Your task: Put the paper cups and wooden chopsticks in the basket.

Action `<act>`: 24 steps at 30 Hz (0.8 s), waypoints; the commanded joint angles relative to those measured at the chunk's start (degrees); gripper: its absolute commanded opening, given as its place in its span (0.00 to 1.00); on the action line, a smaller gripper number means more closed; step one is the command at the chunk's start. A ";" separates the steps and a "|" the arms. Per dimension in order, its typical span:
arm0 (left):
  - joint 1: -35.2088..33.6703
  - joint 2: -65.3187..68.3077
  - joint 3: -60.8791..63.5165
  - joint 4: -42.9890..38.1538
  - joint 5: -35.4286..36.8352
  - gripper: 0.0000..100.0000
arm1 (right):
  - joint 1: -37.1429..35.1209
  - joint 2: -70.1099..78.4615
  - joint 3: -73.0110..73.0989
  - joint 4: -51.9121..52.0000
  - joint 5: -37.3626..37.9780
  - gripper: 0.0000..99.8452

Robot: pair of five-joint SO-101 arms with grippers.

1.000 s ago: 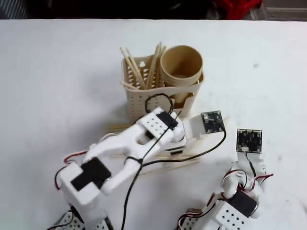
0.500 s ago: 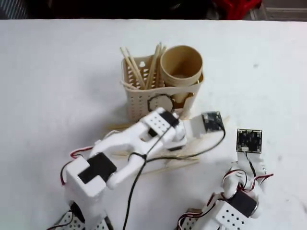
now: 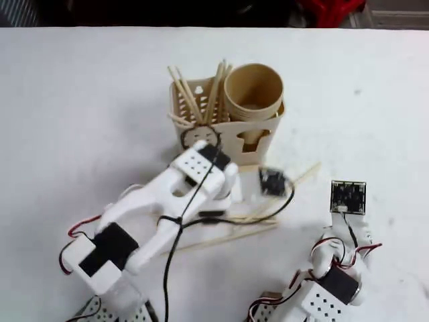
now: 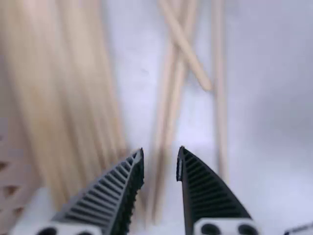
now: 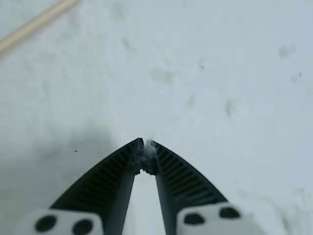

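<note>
Left arm (image 3: 161, 211): I am seeing blocky white shells with black motor faces and a dotted panel near the wrist.
Left cables (image 3: 175, 248): a black lead is running along the arm; red and white wires are looping at its base end.
Left camera (image 3: 272, 181): I am looking at a small dark square board.
Right arm (image 3: 332, 285): it is showing white shells, a black motor block and a dotted panel.
Right camera (image 3: 348, 196): a dark square board is sitting on a white bracket.
Right cables (image 3: 365, 251): red and black wires are curling around the joints.
Left gripper (image 4: 160, 155): I am seeing black ribbed fingers (image 4: 120, 188) tapering to points on white mounts with dark screw holes.
Right gripper (image 5: 145, 146): its fingers (image 5: 178, 176) are looking the same.
</note>
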State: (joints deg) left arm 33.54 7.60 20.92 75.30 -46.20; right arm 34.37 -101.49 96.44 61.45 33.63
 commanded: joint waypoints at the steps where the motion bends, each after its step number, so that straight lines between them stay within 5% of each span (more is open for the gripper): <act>1: 0.66 -2.95 4.66 0.97 -8.70 0.13 | 0.31 0.04 0.44 -0.92 0.35 0.02; 11: 0.92 -2.95 9.67 -2.73 -9.41 0.13 | 0.31 0.04 0.44 -0.92 0.35 0.02; 19: 0.40 -2.77 10.90 -7.65 1.85 0.13 | 0.31 0.04 0.44 -0.92 0.35 0.02; 24: -2.24 -3.21 10.29 -8.35 2.99 0.13 | 0.31 0.04 0.44 -0.92 0.35 0.02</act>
State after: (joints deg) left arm 33.63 7.52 32.09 68.97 -44.53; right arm 34.37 -101.49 96.44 61.45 33.63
